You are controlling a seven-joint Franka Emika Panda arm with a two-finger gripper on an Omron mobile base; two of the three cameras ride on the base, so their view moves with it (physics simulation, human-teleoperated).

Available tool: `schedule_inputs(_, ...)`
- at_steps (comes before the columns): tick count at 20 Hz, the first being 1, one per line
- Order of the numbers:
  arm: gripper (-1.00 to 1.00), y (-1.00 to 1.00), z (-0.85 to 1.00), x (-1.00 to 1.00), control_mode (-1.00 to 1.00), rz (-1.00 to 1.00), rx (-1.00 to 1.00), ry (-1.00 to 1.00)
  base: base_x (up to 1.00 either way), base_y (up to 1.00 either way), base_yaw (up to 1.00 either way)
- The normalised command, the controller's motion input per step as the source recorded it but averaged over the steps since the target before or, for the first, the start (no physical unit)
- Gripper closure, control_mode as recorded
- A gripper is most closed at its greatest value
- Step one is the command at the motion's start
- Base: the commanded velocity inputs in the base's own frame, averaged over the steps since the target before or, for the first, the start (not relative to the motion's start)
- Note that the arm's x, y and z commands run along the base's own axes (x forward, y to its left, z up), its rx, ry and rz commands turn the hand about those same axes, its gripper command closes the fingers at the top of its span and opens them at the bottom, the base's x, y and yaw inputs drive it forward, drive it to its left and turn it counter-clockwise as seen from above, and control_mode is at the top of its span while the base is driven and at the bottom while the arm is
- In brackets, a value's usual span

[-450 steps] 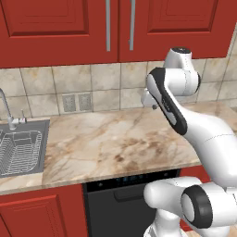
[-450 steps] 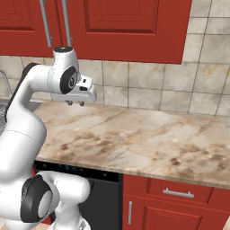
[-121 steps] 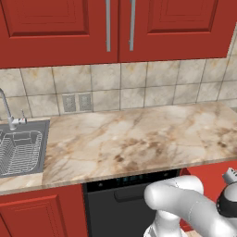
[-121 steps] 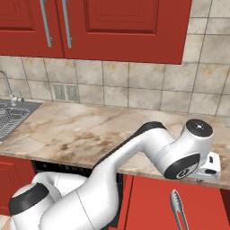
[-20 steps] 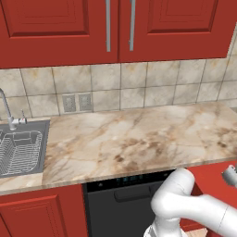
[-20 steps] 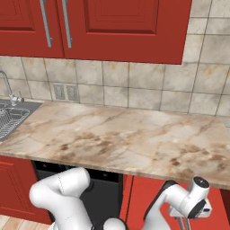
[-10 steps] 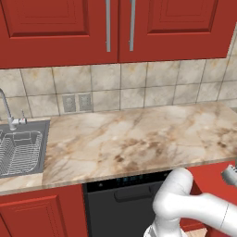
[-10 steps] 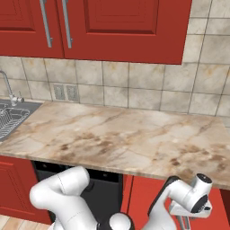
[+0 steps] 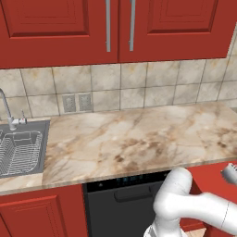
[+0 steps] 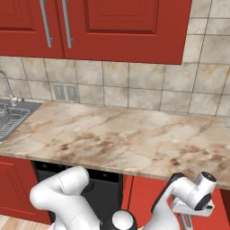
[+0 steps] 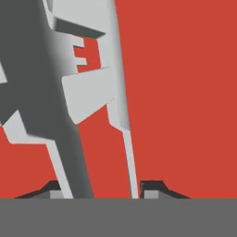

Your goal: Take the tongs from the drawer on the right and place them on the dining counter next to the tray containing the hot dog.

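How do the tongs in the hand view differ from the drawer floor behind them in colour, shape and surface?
The tongs are silver-grey; the drawer floor is plain red. The tongs are long and slim, two flat arms with notched, stepped edges, running up from between the finger tips; the drawer floor is a broad flat surface. The tongs show light and dark shaded faces; the drawer floor looks even in tone. Both are hard and smooth.

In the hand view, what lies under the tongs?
Under the tongs shows flat red surface, the drawer floor. The tongs' wide arms cover the patch beneath them. The jaws' dark tips flank the tongs' slim end.
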Motion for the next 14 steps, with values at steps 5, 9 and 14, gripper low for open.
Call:
schedule_inputs(5, 1.0, 0.01, 0.0, -0.94, -1.0, 0.08, 0.0, -0.08, 0.0, 0.0, 0.0)
schedule_inputs(9, 1.0, 0.21, 0.62, -0.65, -1.0, 0.09, 0.01, -0.18, 0.0, 0.0, 0.0)
schedule_inputs(14, 1.0, 0.62, 1.0, -0.12, -1.0, 0.12, 0.04, -0.31, 0.0, 0.0, 0.0)
